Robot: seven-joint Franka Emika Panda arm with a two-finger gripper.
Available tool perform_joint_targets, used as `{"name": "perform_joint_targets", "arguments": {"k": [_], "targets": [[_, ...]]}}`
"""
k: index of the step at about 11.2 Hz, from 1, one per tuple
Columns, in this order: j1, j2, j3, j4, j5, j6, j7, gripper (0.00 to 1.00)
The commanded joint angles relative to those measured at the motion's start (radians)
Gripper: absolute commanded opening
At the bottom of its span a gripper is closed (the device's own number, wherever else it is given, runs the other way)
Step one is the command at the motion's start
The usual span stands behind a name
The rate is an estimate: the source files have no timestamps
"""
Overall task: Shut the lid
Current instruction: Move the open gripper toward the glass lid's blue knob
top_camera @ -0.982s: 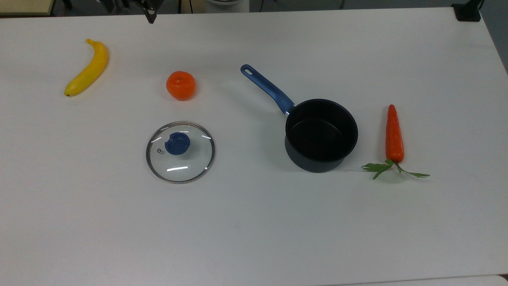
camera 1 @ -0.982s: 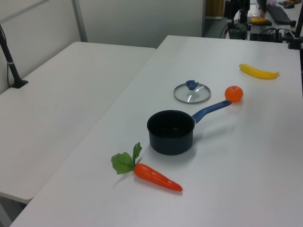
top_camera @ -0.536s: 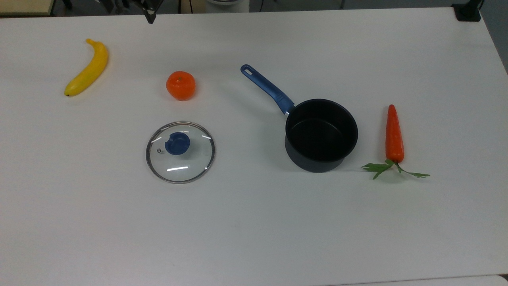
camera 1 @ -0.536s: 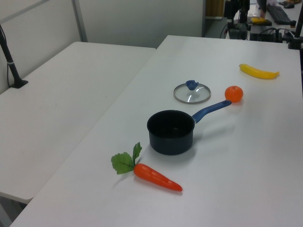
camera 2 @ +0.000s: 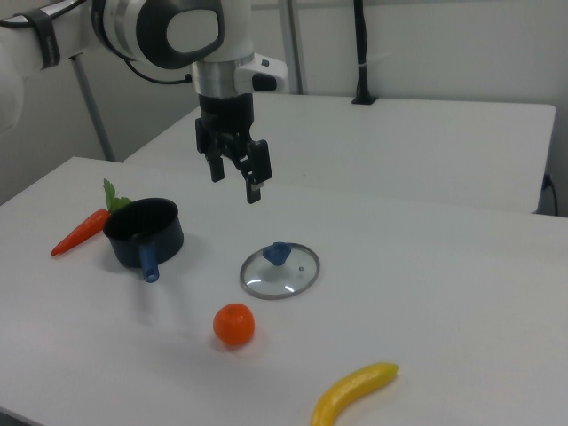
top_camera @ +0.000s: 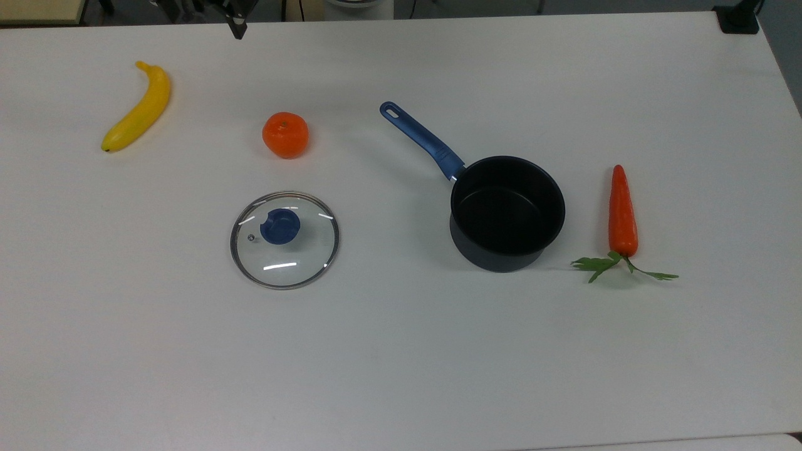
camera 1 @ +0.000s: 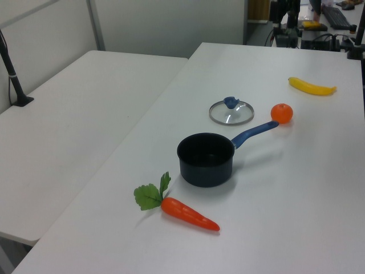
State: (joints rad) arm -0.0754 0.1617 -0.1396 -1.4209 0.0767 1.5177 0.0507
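The lid (top_camera: pixel 285 240) lies flat on the white table (top_camera: pixel 401 351), knob up, well apart from the saucepan (top_camera: pixel 506 213) that it is meant to cover; in the top view it sits to the pan's left, with bare table between the two; the pan stands open and, as far as can be seen, has nothing in it, its blue handle pointing away toward the orange (top_camera: pixel 285 134); so nothing of the closing looks done yet, and the whole of it, grasping the knob, lifting, carrying across and setting down on the rim, appears to remain; the gripper (camera 2: pixel 234 180) hangs in the air above the table in the right view, fingers spread apart with nothing between them, clear of the lid; a banana (top_camera: pixel 137 108) and a carrot (top_camera: pixel 622 213) lie further out, touching nothing.
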Motion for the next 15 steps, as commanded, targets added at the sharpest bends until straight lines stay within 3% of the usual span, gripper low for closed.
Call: {"name": "perform_joint_targets", "arguments": {"k": [1, 5, 11, 15], "targets": [[0.0, 0.002, -0.008, -0.026, 0.015, 0.073, -0.017, 1.0], [-0.102, 0.071, -0.009, -0.047, 0.012, 0.223, -0.018, 1.0], [-0.127, 0.2, -0.009, -0.062, 0.0, 0.383, -0.009, 1.0], [-0.112, 0.214, -0.003, -0.076, 0.014, 0.395, -0.002, 1.0]]}}
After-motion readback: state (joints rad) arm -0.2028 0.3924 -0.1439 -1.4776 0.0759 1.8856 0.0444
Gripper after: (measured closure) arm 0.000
